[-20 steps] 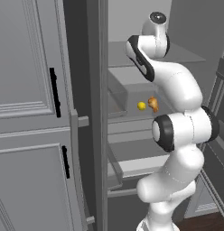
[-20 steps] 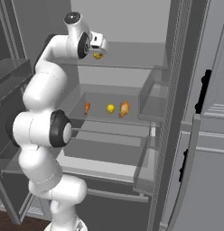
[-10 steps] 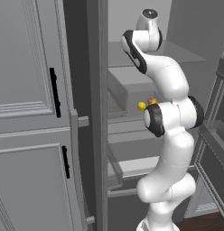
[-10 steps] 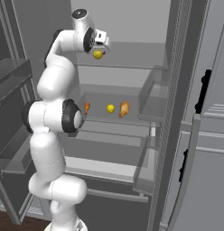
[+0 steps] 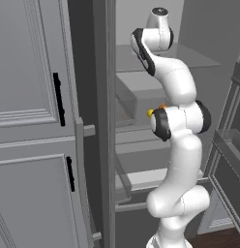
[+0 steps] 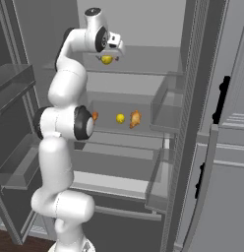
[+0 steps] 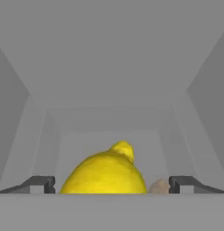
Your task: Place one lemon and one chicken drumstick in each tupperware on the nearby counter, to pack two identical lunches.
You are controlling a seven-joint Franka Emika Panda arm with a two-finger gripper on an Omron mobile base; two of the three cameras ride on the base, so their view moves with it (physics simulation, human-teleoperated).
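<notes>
Jaws (image 7: 109,185) wide apart, lemon (image 7: 105,173) btwn the tips, no contact visible.

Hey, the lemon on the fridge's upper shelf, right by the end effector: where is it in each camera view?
Left base view: the arm's white links stand in front of that spot.
Right base view: lemon upper left of centre, just under the end effector.
Hand view: bottom centre, large, between the open fingertips.
Shared landmark: the upper shelf it rests on.
</notes>
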